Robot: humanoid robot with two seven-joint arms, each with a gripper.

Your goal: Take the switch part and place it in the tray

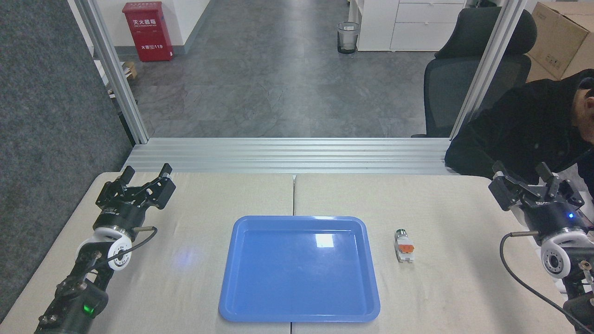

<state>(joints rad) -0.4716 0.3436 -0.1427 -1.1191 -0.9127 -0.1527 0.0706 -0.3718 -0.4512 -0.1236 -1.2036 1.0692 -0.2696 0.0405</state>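
The switch part [403, 246] lies on the beige table just right of the tray, its silver cylindrical end pointing away from me and its orange block on the right side. The blue tray [227, 297] sits in the middle of the table and holds nothing. My left gripper [145, 173] hovers open at the far left, well away from the tray. Far to the right of the switch, my right gripper [522, 170] stands open, with nothing between its fingers.
A person in a black jacket [524, 130] leans at the table's far right corner, close behind my right gripper. An aluminium rail [292, 155] borders the table's far edge. A seam [293, 195] divides the table down the middle.
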